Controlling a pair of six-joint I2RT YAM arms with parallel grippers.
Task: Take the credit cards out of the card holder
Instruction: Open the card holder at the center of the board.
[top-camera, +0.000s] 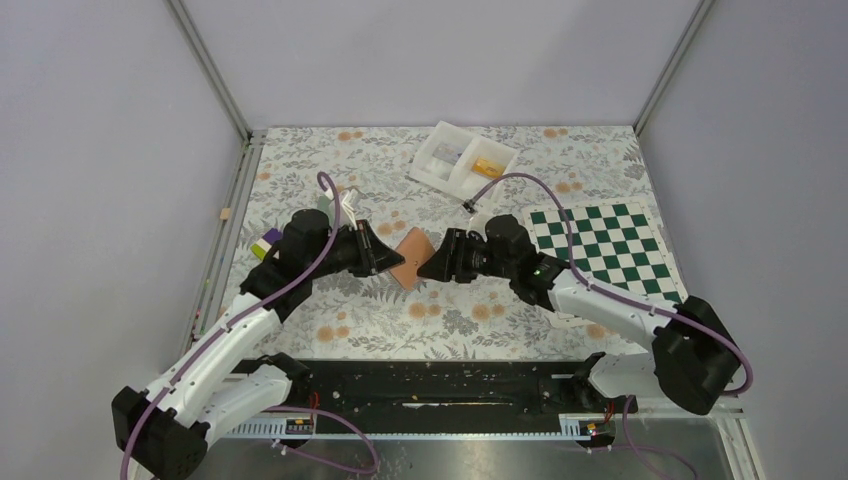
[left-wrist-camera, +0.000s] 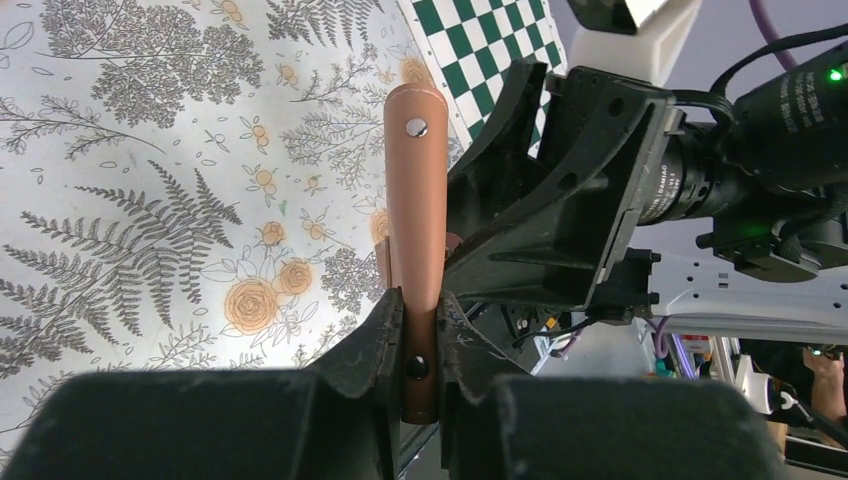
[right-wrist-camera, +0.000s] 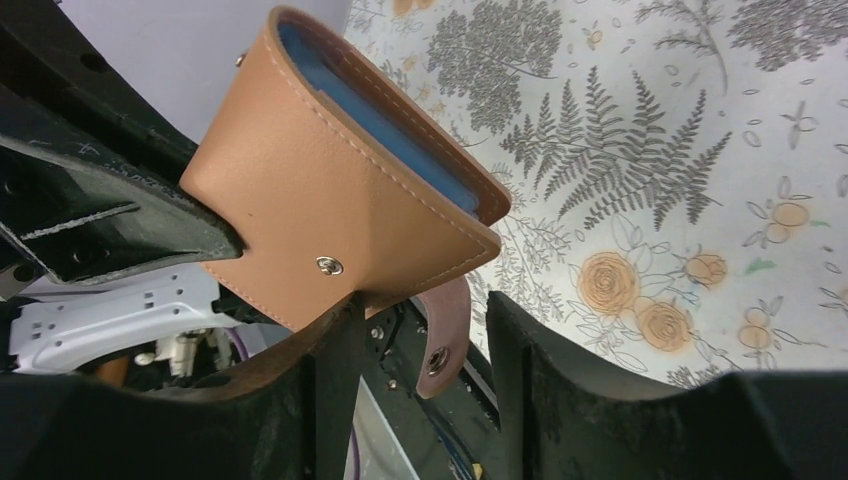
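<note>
The tan-brown card holder (top-camera: 411, 256) is held closed above the floral table between my two grippers. My left gripper (top-camera: 386, 258) is shut on its edge; the left wrist view shows the brown cover (left-wrist-camera: 415, 200) pinched between the jaws (left-wrist-camera: 420, 312). My right gripper (top-camera: 433, 267) is open. In the right wrist view the holder (right-wrist-camera: 330, 190) shows a blue inner edge, and its unsnapped tab (right-wrist-camera: 443, 335) hangs between my open jaws (right-wrist-camera: 425, 325). No cards show inside the holder. A purple and lime card (top-camera: 264, 246) lies by the left arm.
A white two-compartment tray (top-camera: 462, 158) with small items stands at the back centre. A green-and-white chessboard mat (top-camera: 600, 245) lies at the right, under the right arm. Metal frame posts line both sides of the table.
</note>
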